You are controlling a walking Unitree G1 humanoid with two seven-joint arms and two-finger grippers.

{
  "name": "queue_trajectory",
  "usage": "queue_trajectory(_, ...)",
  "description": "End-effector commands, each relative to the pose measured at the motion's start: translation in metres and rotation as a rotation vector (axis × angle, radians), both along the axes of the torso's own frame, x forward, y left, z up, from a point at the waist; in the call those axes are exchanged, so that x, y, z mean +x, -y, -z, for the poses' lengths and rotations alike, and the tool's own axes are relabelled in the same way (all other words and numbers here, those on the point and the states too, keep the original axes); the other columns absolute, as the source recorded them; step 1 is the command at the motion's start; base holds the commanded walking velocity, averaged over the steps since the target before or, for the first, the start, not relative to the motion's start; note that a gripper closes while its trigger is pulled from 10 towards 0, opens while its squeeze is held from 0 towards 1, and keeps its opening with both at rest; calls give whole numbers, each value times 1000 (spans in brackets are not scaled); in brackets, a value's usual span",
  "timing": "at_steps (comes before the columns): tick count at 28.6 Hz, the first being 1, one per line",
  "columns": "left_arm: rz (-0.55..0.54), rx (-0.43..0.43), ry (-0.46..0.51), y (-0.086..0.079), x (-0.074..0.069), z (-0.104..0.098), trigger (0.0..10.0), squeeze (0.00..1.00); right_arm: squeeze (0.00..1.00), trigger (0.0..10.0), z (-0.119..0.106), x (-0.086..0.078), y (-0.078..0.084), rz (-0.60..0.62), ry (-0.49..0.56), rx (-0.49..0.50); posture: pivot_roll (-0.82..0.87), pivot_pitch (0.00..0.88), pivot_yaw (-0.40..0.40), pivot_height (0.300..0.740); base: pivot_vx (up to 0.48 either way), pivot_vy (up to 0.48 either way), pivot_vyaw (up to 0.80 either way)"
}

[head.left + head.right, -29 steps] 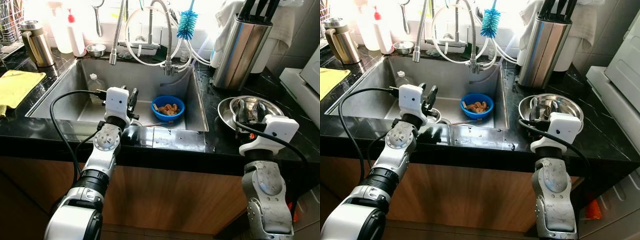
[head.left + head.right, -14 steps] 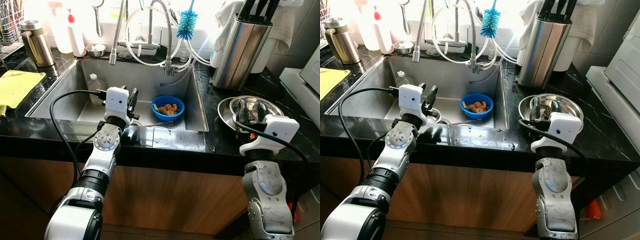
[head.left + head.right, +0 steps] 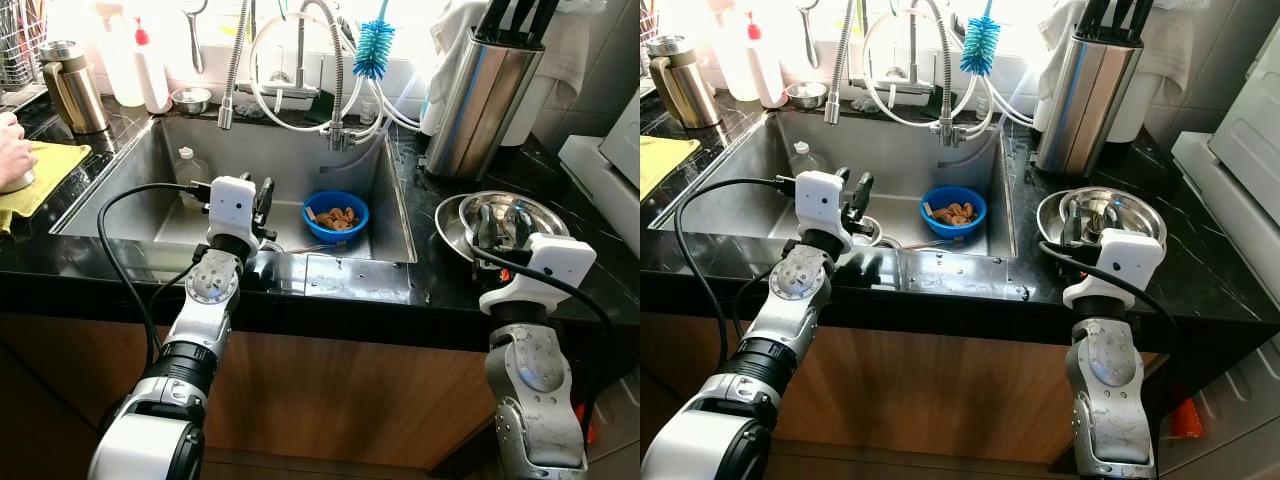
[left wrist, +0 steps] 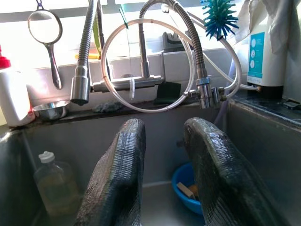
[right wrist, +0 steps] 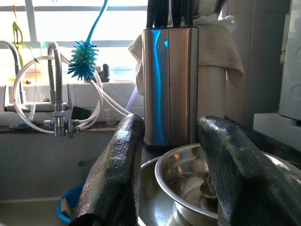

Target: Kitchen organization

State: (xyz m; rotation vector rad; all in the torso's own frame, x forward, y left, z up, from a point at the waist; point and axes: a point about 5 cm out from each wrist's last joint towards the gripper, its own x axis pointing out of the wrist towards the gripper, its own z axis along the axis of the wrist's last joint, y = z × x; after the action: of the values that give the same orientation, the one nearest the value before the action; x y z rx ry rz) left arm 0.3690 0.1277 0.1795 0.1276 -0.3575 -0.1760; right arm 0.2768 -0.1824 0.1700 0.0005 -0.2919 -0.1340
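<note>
Home kitchen, steel sink [image 3: 130, 190], hose faucet [image 3: 325, 60], black counter [image 3: 420, 290], seemingly a knife block [image 3: 480, 95]

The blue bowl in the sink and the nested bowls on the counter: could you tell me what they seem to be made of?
Blue bowl: probably plastic, given its uniform matte colour and dull sheen. Nested bowls: apparently polished stainless steel, with mirror-like reflections. Sink: brushed steel, with a soft grey sheen.

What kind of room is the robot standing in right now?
Most likely a home kitchen: a steel sink set into a black counter, a faucet with hoses, and a knife block beside stacked metal bowls.
</note>
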Motion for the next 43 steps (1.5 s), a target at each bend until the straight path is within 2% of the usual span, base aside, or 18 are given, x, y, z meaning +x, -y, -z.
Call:
queue_trajectory(1, 0, -3, 34, 0, -1, -6, 10000, 0, 0, 10000, 1, -2, 5, 19, -4, -5, 103, 51, -66, 740, 0, 0, 0)
queue_trajectory(23, 9, -6, 39, 2, -2, -6, 10000, 0, 0, 10000, -3, -1, 1, 8, 11, -14, 105, 39, -66, 740, 0, 0, 0)
queue_trajectory(32, 20, -10, 30, 6, -4, -3, 10000, 0, 0, 10000, -13, -13, -5, 7, 31, -28, 89, 39, -68, 740, 0, 0, 0)
queue_trajectory(43, 26, -14, 20, 8, -5, 0, 10000, 0, 0, 10000, -9, -27, -8, 20, -9, -26, 74, 52, -77, 740, 0, 0, 0)
